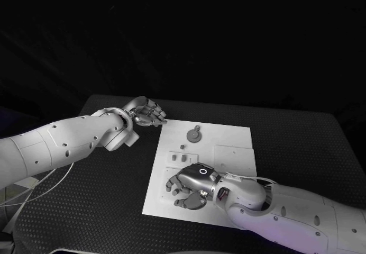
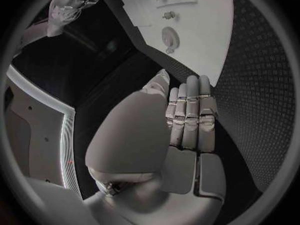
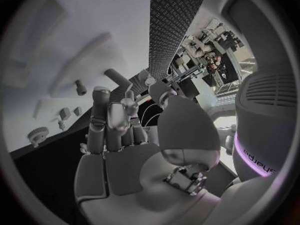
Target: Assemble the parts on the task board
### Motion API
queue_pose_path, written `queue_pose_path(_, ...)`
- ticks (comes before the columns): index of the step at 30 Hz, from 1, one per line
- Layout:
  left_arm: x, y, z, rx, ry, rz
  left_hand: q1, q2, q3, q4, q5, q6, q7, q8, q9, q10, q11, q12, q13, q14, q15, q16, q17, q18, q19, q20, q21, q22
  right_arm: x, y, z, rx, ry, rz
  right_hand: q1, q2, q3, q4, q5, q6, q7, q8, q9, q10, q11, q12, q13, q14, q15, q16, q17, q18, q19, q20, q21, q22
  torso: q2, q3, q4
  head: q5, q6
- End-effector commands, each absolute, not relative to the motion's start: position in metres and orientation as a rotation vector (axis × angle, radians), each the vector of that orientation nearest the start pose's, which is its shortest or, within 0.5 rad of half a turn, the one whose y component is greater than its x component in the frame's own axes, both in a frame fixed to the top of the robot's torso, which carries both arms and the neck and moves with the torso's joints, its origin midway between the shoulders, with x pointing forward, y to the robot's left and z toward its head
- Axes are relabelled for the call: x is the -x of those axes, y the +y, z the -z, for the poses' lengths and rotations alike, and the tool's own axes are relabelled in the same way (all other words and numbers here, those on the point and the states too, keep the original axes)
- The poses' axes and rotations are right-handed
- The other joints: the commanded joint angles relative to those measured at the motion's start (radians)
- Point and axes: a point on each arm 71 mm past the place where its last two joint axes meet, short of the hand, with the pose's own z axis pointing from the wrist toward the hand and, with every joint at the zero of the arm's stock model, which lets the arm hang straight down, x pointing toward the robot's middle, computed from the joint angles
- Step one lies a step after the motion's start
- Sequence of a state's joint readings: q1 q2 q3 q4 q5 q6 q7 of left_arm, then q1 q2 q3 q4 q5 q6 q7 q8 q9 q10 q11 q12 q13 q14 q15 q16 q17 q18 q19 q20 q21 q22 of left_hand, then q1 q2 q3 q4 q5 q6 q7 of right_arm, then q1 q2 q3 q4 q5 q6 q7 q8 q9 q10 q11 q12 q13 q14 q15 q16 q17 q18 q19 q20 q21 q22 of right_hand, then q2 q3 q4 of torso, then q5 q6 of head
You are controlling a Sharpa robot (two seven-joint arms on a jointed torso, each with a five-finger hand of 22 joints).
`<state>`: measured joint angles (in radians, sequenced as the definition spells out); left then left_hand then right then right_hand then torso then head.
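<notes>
No legible writing on the board (image 1: 229,153): flat white plate on a black dimpled table (image 1: 305,137). Round grey part (image 1: 195,135) lies near its far edge. Left hand (image 1: 146,112) off board, fingers straight, empty. Right hand (image 1: 191,186) curled over near edge; hold unclear

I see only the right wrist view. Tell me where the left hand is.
Observer: The silver left hand hangs over the black table, just off the far left corner of the white task board.
Operator: Report what it holds.
Observer: Nothing; the left wrist view shows its fingers straight, side by side.
Operator: Place my right hand on the board.
Observer: The silver right hand is over the board's near left part, fingers curled.
</notes>
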<state>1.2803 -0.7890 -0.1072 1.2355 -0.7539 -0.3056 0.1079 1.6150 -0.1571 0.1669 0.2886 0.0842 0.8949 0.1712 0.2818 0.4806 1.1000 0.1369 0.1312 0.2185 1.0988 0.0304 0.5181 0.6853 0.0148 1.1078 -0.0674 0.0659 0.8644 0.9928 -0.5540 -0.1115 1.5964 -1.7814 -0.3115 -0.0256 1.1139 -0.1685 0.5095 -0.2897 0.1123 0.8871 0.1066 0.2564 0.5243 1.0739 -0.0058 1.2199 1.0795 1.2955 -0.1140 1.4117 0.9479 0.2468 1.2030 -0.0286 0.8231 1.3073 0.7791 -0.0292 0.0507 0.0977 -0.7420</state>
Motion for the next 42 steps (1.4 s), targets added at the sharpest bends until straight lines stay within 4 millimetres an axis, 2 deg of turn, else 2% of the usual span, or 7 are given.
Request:
queue_pose_path(1, -0.5413, 0.2643, 0.1819, 0.465, 1.674, 0.885, 0.001, 0.01, 0.007, 0.0, 0.003, -0.005, 0.0, -0.005, 0.001, -0.005, -0.002, 0.005, -0.001, 0.006, 0.002, -0.005, 0.002, 0.011, 0.006, 0.001, 0.005, -0.001, -0.3702, -0.0263, 0.271, 0.701, 1.607, -1.001, 0.012, 0.001, 0.007, 0.002, 0.002, -0.002, -0.004, 0.003, 0.002, 0.006, -0.003, 0.006, 0.002, 0.011, -0.001, 0.003, 0.003, 0.015, 0.004, -0.005, 0.005, 0.023, 0.0, 0.0006, -0.001, 0.002, -0.001)
queue_pose_path(8, -0.5411, 0.2648, 0.182, 0.466, 1.675, 0.884, 0.0, 0.01, 0.006, 0.0, 0.003, -0.005, 0.0, -0.005, 0.001, -0.005, -0.002, 0.005, -0.001, 0.006, 0.002, -0.006, 0.002, 0.011, 0.006, 0.001, 0.005, -0.002, -0.3704, -0.0229, 0.2712, 0.67, 1.583, -0.976, 0.017, 0.019, 0.012, 0.002, 0.002, 0.004, -0.001, 0.007, 0.004, 0.009, 0.0, 0.011, 0.004, 0.017, 0.001, 0.01, 0.012, 0.015, 0.007, -0.008, 0.01, 0.023, 0.0, 0.0004, -0.0009, 0.002, -0.001)
queue_pose_path(14, -0.5413, 0.2644, 0.1823, 0.466, 1.679, 0.884, -0.001, 0.01, 0.006, 0.0, 0.003, -0.005, 0.0, -0.005, 0.001, -0.004, -0.002, 0.006, -0.001, 0.007, 0.002, -0.007, 0.003, 0.011, 0.006, 0.001, 0.005, -0.002, -0.3719, -0.0222, 0.2725, 0.671, 1.576, -0.964, 0.054, 0.057, 0.028, -0.003, 0.002, 0.037, 0.004, 0.025, 0.013, 0.014, 0.005, 0.017, 0.006, 0.019, 0.006, 0.017, 0.017, 0.015, 0.005, -0.013, 0.016, 0.023, 0.0, 0.0006, -0.0012, 0.002, -0.003)
queue_pose_path(17, -0.5413, 0.2644, 0.1822, 0.466, 1.679, 0.884, -0.001, 0.011, 0.006, 0.001, 0.003, -0.006, 0.0, -0.005, 0.001, -0.004, -0.002, 0.006, -0.001, 0.007, 0.002, -0.007, 0.004, 0.011, 0.006, 0.001, 0.005, -0.002, -0.3719, -0.0208, 0.2738, 0.678, 1.577, -0.961, 0.088, 0.057, 0.061, 0.0, 0.004, 0.073, 0.007, 0.04, 0.02, 0.017, 0.008, 0.018, 0.004, 0.019, 0.01, 0.019, 0.017, 0.015, 0.003, -0.011, 0.019, 0.022, 0.0, 0.0008, -0.0015, 0.002, -0.003)
queue_pose_path(24, -0.5412, 0.2646, 0.1823, 0.467, 1.679, 0.883, -0.002, 0.011, 0.006, 0.001, 0.003, -0.006, 0.0, -0.005, 0.001, -0.004, -0.002, 0.006, -0.002, 0.007, 0.002, -0.008, 0.005, 0.011, 0.006, 0.001, 0.005, -0.002, -0.3733, -0.0212, 0.2753, 0.68, 1.577, -0.953, 0.079, 0.059, 0.081, 0.0, 0.003, 0.113, -0.001, 0.057, 0.029, 0.019, 0.001, 0.019, 0.004, 0.02, 0.004, 0.022, 0.016, 0.015, 0.003, -0.008, 0.025, 0.022, 0.0, 0.0006, -0.0006, 0.002, -0.004)
queue_pose_path(42, -0.541, 0.2661, 0.1823, 0.47, 1.68, 0.879, -0.002, 0.011, 0.006, 0.0, 0.003, -0.006, 0.0, -0.006, 0.001, -0.005, -0.002, 0.007, -0.002, 0.007, 0.002, -0.01, 0.006, 0.011, 0.005, 0.001, 0.005, -0.002, -0.3765, -0.0264, 0.2764, 0.665, 1.576, -0.937, 0.071, 0.056, 0.085, 0.001, 0.002, 0.121, -0.005, 0.059, 0.032, 0.019, -0.003, 0.019, 0.003, 0.019, 0.0, 0.023, 0.014, 0.015, 0.003, -0.008, 0.027, 0.022, 0.0, 0.0016, -0.0018, 0.003, -0.005)
